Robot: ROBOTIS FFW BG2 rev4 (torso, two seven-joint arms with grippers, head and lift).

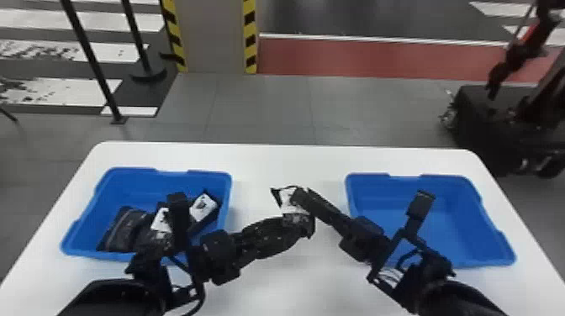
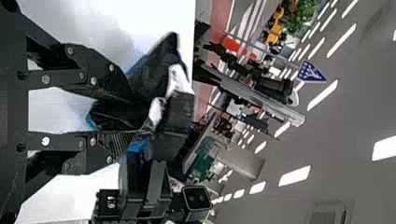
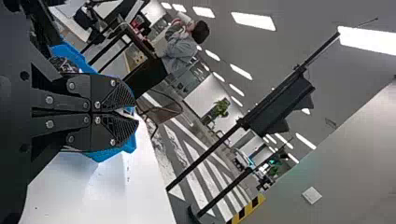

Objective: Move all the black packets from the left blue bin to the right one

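Note:
My left gripper [image 1: 299,229] is opening around the lower end of a black packet [image 1: 288,205] with a white label, above the table between the bins. From the right, my right gripper [image 1: 297,196] is shut on the same packet's upper part. In the left wrist view the packet [image 2: 154,77] bulges out past the left gripper [image 2: 122,114]. The right wrist view has the right gripper [image 3: 130,112] with its fingertips close together and a pale sliver between them. Several black packets [image 1: 126,229] lie in the left blue bin [image 1: 145,172]. The right blue bin [image 1: 384,180] holds no packets in its visible part.
Both bins stand on a white table [image 1: 290,161], with bare tabletop between them. The left forearm passes over the left bin's near right corner, and the right arm crosses the right bin's near left side. Past the table's far edge are posts and a striped pillar [image 1: 214,38].

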